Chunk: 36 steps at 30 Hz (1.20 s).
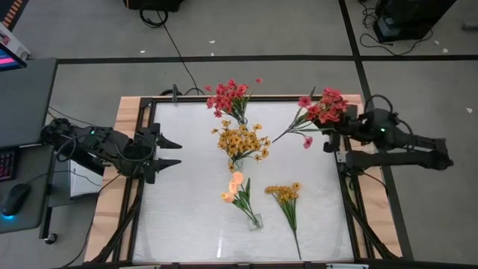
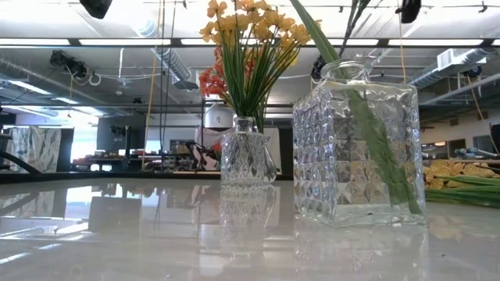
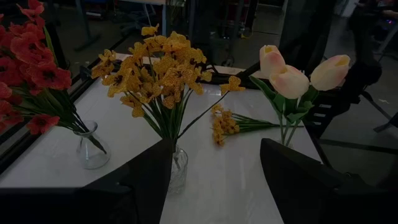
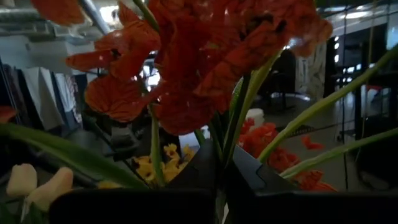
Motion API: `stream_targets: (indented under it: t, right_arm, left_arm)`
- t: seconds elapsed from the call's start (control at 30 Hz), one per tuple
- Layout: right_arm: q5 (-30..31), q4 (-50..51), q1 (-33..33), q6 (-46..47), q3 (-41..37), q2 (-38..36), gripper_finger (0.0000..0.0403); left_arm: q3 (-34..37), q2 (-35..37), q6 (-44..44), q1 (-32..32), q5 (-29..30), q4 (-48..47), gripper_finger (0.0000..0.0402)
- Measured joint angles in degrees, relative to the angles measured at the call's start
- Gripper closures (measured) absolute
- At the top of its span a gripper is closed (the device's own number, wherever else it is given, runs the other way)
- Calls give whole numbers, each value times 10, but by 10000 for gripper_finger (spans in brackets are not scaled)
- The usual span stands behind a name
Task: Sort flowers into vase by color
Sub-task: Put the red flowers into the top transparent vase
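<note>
Rt gripper [image 4: 217,180] clamping red sprig [image 4: 186,68]

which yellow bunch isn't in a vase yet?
The yellow bunch lying flat on the table's near right; the other yellow bunch stands in the middle vase.

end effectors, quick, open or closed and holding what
Left end effector: open, empty, at the table's left edge.
Right end effector: closed on the red flower sprig.
</note>
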<state>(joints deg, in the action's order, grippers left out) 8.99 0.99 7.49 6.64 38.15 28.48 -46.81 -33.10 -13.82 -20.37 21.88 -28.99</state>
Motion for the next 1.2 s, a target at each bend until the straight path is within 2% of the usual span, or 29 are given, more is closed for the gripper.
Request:
stream_targets:
  t: [0.33, 0.53, 0.77, 0.93, 1.2]
  right_arm:
    - [-144, -75, 134, 34, 0, 73, 378]
    - [-238, -155, 195, 68, 0, 152, 378]
    - [-274, -246, 244, 84, 0, 226, 378]
    - [-322, -296, 277, 103, 0, 270, 378]
    - [-403, -359, 327, 108, 0, 302, 378]
  left_arm:
    - [0, 0, 0, 0, 0, 0, 152]
    - [0, 0, 0, 0, 0, 0, 152]
    - [0, 0, 0, 0, 0, 0, 152]
    - [0, 0, 0, 0, 0, 0, 152]
    - [0, 0, 0, 0, 0, 0, 152]
